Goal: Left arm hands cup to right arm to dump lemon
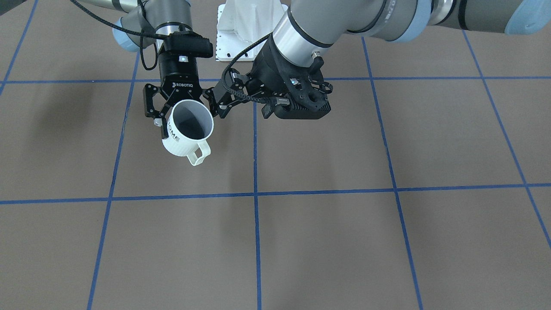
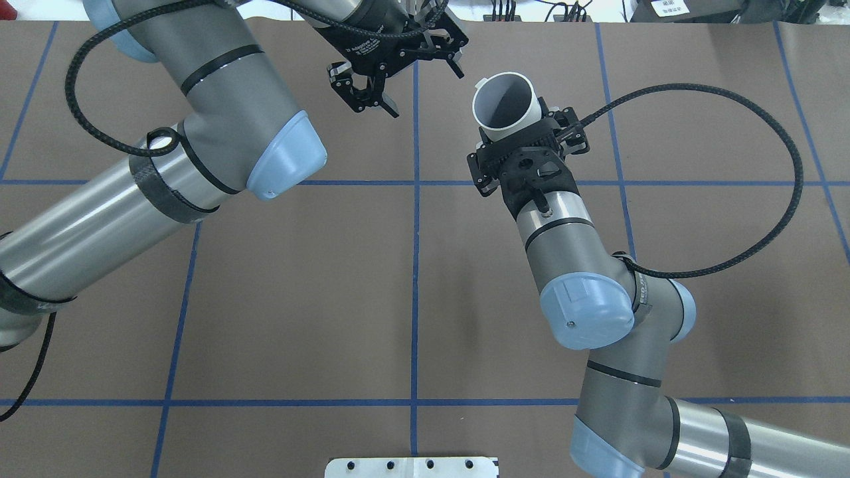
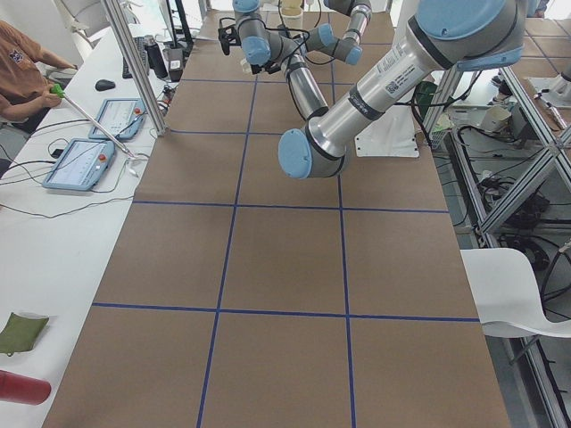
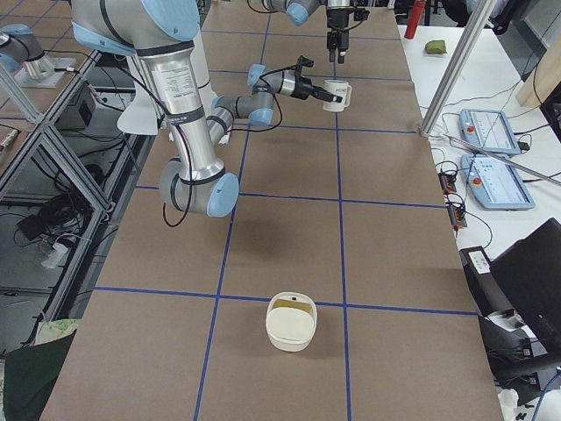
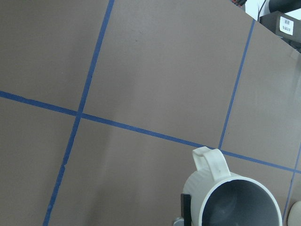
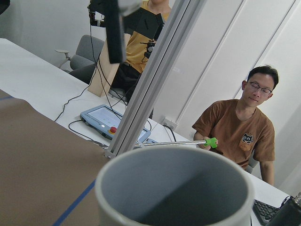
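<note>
The right end effector point(image 2: 516, 136) is closed around the body of the cup point(image 1: 189, 129), 1 finger on each side. It holds the cup in the air above the counter point(image 1: 344, 241), mouth up and handle toward the operators' edge. The left end effector point(image 2: 425, 89) hangs near it with its 2 fingers spread wide and nothing between them. The overhead view shows open space between it and the cup's rim, while the front-facing view makes the 2 look nearly in touch. Both sit close to the centre blue tape line point(image 2: 415, 265), with bare brown counter open on all sides beneath them. The right-side view shows a cream bowl point(image 4: 291, 340) standing on the counter toward the robot's right end, well apart from the cup, and an aluminium post point(image 4: 456, 70) at the operators' edge. The right wrist view looks across the cup's grey inside to a seated person point(image 6: 237, 132). The left wrist view looks down on its handle and rim. What lies at the cup's bottom I cannot tell.
</note>
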Controlling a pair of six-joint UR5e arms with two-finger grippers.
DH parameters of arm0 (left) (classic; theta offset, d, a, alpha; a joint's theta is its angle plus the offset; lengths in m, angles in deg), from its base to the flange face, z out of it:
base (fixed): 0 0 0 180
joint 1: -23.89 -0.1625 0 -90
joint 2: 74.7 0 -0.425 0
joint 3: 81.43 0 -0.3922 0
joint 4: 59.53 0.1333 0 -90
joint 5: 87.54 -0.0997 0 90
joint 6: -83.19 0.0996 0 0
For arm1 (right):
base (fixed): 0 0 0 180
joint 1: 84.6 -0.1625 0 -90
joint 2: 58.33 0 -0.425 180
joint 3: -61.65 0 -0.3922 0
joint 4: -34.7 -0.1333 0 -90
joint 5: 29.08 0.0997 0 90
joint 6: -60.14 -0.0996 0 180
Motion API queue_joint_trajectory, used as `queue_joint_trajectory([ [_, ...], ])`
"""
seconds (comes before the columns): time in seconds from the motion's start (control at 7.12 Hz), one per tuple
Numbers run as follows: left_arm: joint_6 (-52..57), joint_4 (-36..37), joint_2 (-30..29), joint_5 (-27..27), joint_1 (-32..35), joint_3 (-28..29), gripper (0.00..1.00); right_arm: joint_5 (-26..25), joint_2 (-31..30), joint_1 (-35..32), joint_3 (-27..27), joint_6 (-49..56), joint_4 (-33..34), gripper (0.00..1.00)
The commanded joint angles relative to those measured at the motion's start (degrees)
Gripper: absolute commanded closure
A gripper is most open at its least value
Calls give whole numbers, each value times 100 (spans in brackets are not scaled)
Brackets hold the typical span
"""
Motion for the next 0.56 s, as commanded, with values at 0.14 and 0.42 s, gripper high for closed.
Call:
queue_joint_trajectory([
  [0.14,-43,-421,-65,-3,-31,293,0,-3,6,4,8,0,5,71],
  [0.42,-166,-431,-205,-11,-207,363,0,-3,6,4,8,0,5,71],
])
